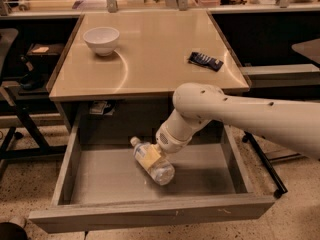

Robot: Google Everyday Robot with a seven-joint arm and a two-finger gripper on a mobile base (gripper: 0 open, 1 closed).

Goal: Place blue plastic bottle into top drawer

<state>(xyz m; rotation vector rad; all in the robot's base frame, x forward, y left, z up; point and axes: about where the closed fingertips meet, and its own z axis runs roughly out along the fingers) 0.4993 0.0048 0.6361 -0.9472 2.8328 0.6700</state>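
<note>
Single gripper low inside open drawer — opening around middle of bottle, cap end pointing back-left, clear base toward drawer front, near centre of floor. On desk above — bowl, dark packet, well apart.

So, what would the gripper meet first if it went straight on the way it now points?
The gripper points down and left, right at the bottle, so that comes first. Just behind it seems to be the floor of the open drawer, though depth is hard to judge.
</note>
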